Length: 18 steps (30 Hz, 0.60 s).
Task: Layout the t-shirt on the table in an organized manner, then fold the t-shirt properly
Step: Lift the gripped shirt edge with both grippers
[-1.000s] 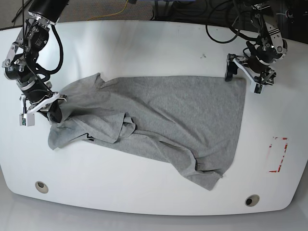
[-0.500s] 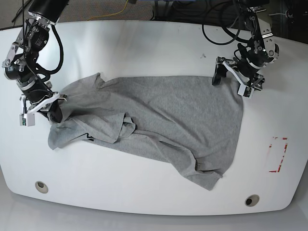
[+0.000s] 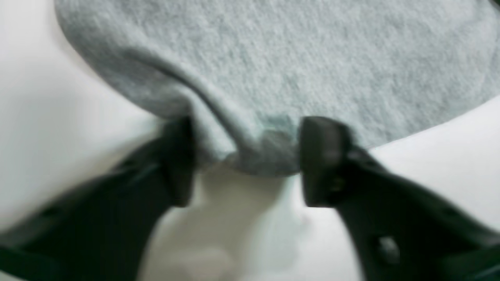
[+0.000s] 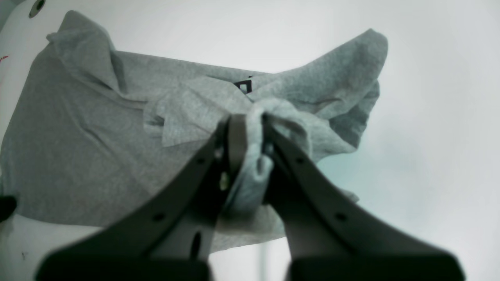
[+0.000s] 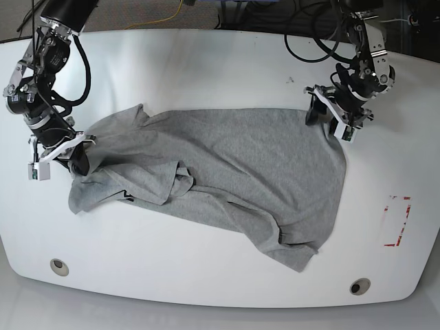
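Note:
The heather-grey t-shirt point(image 5: 240, 165) lies crumpled across the white table point(image 5: 206, 69), with a bit of black lettering point(image 5: 127, 198) showing at its left. My left gripper point(image 5: 328, 122) sits at the shirt's far right corner. In the left wrist view its fingers point(image 3: 324, 160) stand apart with a bunched ridge of the t-shirt point(image 3: 273, 58) between them. My right gripper point(image 5: 79, 159) is at the shirt's left end. The right wrist view shows this gripper point(image 4: 254, 125) shut on a pinched wad of the t-shirt point(image 4: 86, 148).
A red rectangular outline point(image 5: 397, 220) marks the table at the right. Two round holes point(image 5: 60, 266) point(image 5: 359, 286) sit near the front edge. Cables point(image 5: 309, 41) hang behind the left arm at the back.
My left gripper moved leftward onto the shirt's far right corner and its jaws narrowed, nudging that corner inward. The right arm has held still.

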{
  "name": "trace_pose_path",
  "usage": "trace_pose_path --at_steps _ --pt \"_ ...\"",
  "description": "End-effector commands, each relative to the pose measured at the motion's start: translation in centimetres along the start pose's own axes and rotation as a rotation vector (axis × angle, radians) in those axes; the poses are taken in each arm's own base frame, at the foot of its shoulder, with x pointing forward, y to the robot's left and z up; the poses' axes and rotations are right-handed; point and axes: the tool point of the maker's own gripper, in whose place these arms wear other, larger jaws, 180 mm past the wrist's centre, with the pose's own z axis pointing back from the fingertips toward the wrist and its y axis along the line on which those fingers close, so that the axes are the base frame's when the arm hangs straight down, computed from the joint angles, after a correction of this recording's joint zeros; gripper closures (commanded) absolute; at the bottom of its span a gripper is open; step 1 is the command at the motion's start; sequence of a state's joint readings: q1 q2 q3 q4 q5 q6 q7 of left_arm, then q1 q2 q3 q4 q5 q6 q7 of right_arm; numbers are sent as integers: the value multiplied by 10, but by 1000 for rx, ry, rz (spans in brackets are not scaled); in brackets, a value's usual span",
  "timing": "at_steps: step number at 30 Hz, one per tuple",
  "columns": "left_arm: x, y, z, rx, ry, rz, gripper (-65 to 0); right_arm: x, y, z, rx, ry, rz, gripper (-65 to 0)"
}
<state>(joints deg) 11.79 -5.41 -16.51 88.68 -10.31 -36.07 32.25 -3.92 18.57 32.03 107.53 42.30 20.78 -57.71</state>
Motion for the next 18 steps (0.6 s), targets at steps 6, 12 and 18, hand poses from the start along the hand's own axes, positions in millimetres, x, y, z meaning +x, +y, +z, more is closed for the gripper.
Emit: trace_pose_path --at_steps 6,12,18 --pt "-3 0 -1 -1 35 -17 -99 17 1 4 7 -52 20 0" --pt "8 3 -3 3 14 -24 0 17 1 4 7 -52 20 0" --pt "14 4 -4 3 2 -30 0 16 1 4 7 -50 20 0"
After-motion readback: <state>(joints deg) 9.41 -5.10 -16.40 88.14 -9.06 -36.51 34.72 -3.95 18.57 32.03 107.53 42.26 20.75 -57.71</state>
